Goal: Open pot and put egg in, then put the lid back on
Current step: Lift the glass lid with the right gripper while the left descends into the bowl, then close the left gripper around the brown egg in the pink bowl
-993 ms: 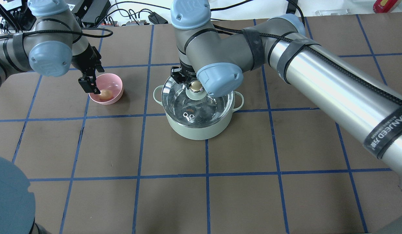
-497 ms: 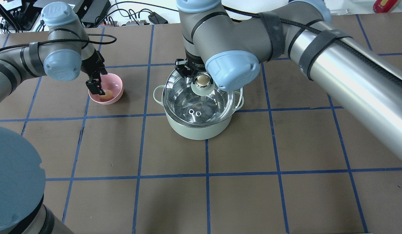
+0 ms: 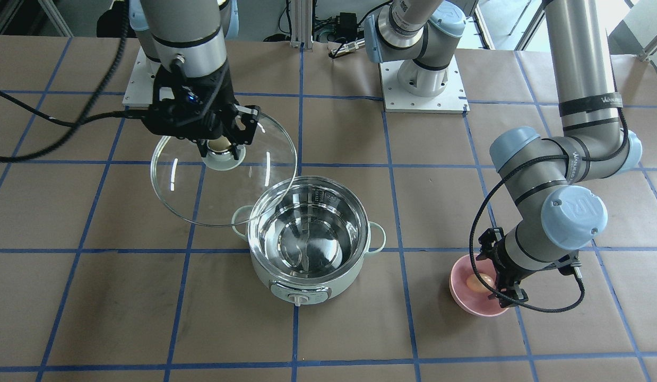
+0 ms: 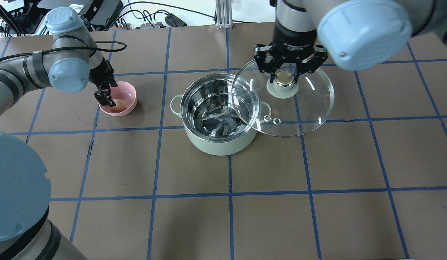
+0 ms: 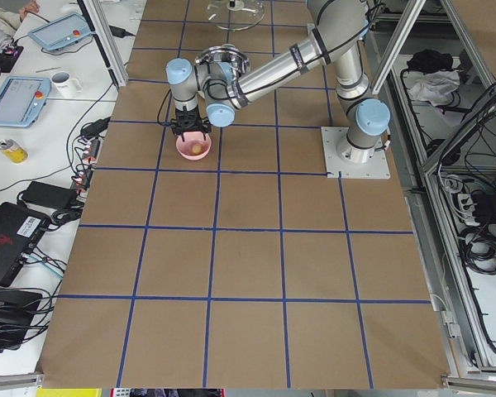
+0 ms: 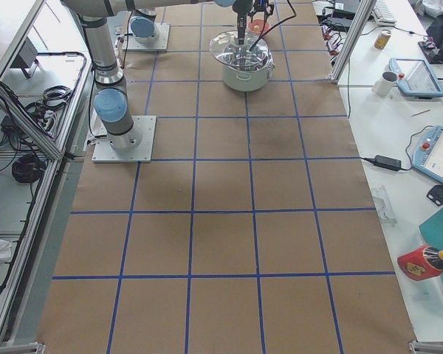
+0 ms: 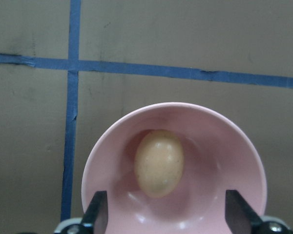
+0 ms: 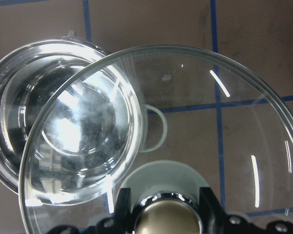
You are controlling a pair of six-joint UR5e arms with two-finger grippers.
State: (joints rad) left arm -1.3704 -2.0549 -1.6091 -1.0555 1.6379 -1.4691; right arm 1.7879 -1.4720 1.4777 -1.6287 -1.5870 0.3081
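lid (image 4: 288, 106) overlapping pot (image 4: 216, 146) rim, egg (image 4: 117, 104) in bowl (image 4: 132, 95)

The desk (image 4: 223, 224) carries a brown covering divided into squares by blue tape lines (image 4: 229, 195). A pink bowl (image 4: 129, 92) stands upright on it, just beside one tape line. A white side bench (image 5: 33, 120) holds two tablet-style pendants (image 5: 62, 31), a white mug (image 5: 64, 82), a can (image 5: 11, 150) and black power adapters (image 5: 40, 200).

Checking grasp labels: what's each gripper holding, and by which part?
Right gripper: the lid, gripped by its knob. Left gripper: nothing; open near the egg in the pink bowl.
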